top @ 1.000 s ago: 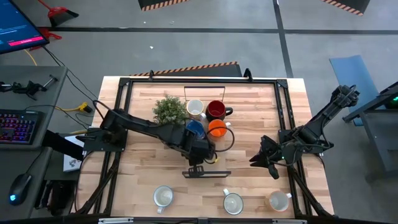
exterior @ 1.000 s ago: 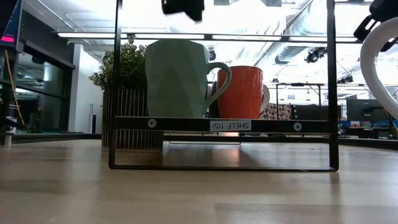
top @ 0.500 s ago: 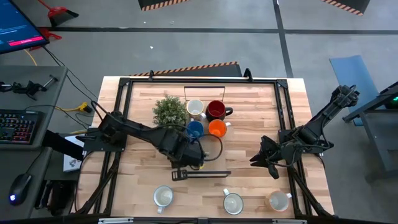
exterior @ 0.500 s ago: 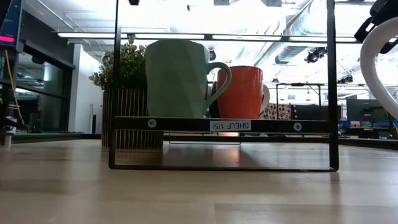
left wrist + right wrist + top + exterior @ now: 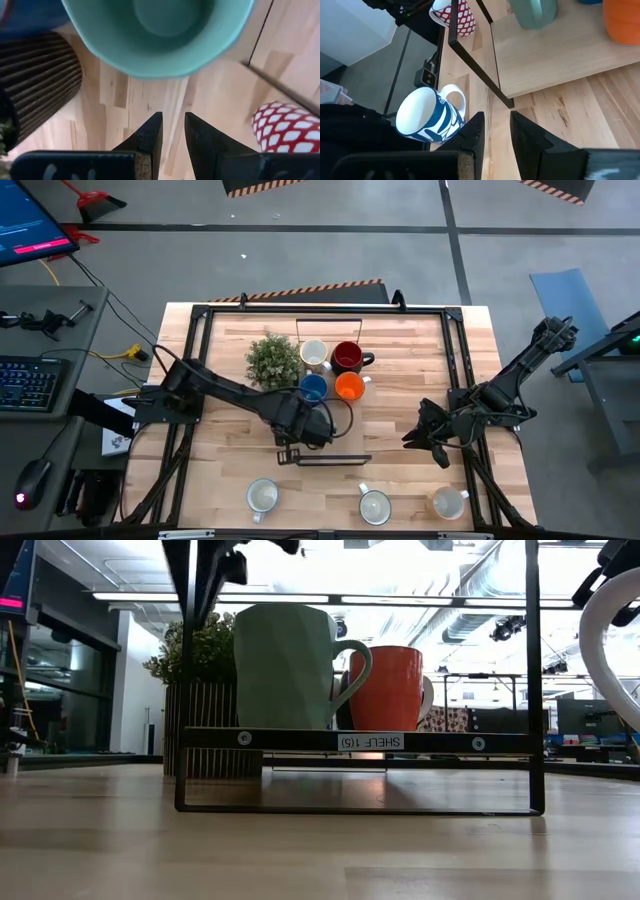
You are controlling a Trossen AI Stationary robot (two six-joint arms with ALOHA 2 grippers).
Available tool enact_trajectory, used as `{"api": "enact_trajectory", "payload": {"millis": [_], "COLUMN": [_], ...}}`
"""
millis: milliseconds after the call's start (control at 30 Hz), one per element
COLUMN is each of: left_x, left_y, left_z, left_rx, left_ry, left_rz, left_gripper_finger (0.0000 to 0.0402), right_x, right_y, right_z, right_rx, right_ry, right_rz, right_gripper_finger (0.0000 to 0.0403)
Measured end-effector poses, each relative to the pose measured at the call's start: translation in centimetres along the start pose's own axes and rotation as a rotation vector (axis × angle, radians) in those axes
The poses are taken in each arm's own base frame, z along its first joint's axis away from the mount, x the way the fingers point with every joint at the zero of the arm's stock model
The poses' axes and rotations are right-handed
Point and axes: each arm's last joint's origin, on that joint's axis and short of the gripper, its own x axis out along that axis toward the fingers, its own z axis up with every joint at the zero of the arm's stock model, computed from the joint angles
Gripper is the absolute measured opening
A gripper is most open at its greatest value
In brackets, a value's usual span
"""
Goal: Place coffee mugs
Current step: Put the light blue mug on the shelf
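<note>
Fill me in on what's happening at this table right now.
A two-armed robot is putting coffee mugs on a small black shelf. The left gripper hangs empty just left of the teal green mug, which stands on the shelf beside the orange mug. The right gripper waits at the table's right side, holding nothing. Three white mugs remain along the front edge.

Beside the green plant (image 5: 272, 358): 1 cream mug (image 5: 314, 354), 1 dark red mug (image 5: 347, 357), 1 blue mug (image 5: 313, 387), 1 orange mug (image 5: 349, 387). The teal mug (image 5: 160, 35) is faceted; a red-and-white checked mug (image 5: 287, 132) lies past it.
</note>
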Motion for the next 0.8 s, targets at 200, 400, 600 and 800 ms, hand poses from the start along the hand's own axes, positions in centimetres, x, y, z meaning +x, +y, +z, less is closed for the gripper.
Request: {"api": "enact_trajectory", "payload": {"millis": [200,400,600,800], "left_x": [0.0,0.1,0.1,0.1], "left_y": [1.0,1.6,1.8,1.8], "left_z": [1.0,1.4,1.5,1.5], "left_rx": [-0.019,-0.013,-0.016,-0.017], "left_ry": [-0.061,-0.062,-0.067,-0.077], "left_rz": [0.008,0.007,0.012,0.023], "left_gripper_finger": [0.0071,0.0071,0.0071,0.0071], "right_x": [0.0,0.0,0.0,0.0], "right_y": [0.0,0.0,0.0,0.0], "right_z": [0.0,0.0,0.0,-0.1], "right_rx": [0.000,0.007,0.001,-0.001], "right_ry": [0.000,0.009,0.010,0.011], "right_rz": [0.000,0.009,0.007,0.007], "right_gripper_finger": [0.0073,0.0073,0.0073,0.0073]}}
